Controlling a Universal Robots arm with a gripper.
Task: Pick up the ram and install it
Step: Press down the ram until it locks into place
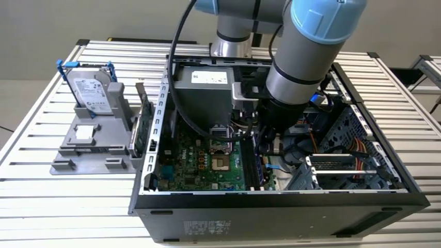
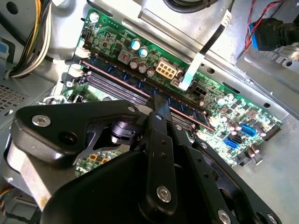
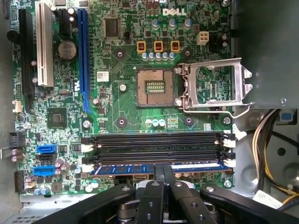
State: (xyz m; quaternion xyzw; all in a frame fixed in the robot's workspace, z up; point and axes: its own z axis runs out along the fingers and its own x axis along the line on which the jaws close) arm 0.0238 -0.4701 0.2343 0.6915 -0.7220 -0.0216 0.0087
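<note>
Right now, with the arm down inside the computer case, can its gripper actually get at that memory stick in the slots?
Probably yes. The gripper sits right over the ram, which lies along the outermost memory slot on the motherboard, and nothing stands between them.

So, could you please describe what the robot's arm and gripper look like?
The arm is made of thick silver-grey tubes with light blue caps at the joints and a black band, with a black cable running alongside. The gripper is matte black, built from flat linkage bars joined by silver screws.
</note>
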